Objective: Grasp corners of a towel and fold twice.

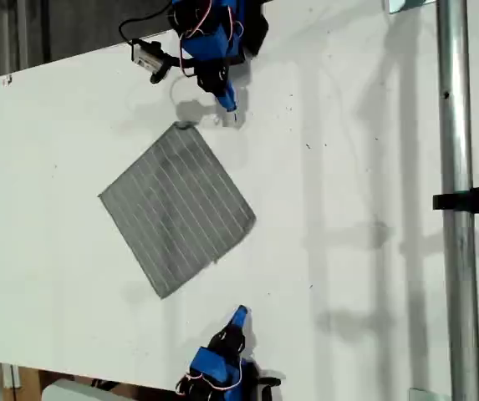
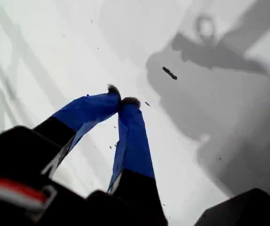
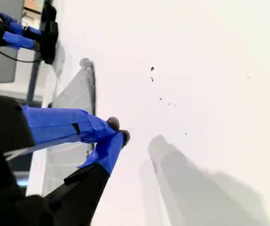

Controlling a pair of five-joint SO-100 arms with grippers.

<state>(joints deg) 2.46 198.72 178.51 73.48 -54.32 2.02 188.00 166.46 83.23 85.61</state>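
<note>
**Status: both grippers closed and empty, towel flat between them**

My first gripper [image 2: 120, 96] has its jaws pressed together with the dark tips touching; nothing is pinched between them; it hangs over the bare white table [image 2: 40, 56], and a small dark speck [image 2: 169, 73] lies on the surface just ahead of the tips, inside the arm's own shadow. In the exterior view this gripper [image 1: 229, 104] points at the table close to the towel's lower edge, apart from the cloth.

My second gripper [image 3: 118, 131] is likewise pressed together on nothing; the towel [image 3: 73, 94] lies beyond and to one side of its tips, not in contact. In the exterior view this gripper [image 1: 239, 314] sits near the cloth's top corner, with bare table in between.

The towel [image 1: 176, 209] lies flat and unfolded on the table [image 1: 348, 167], turned as a diamond between the two grippers; the corner nearest my second gripper is curled up. A metal pole [image 1: 456, 167] stands well apart from both grippers, at the exterior view's right.
</note>
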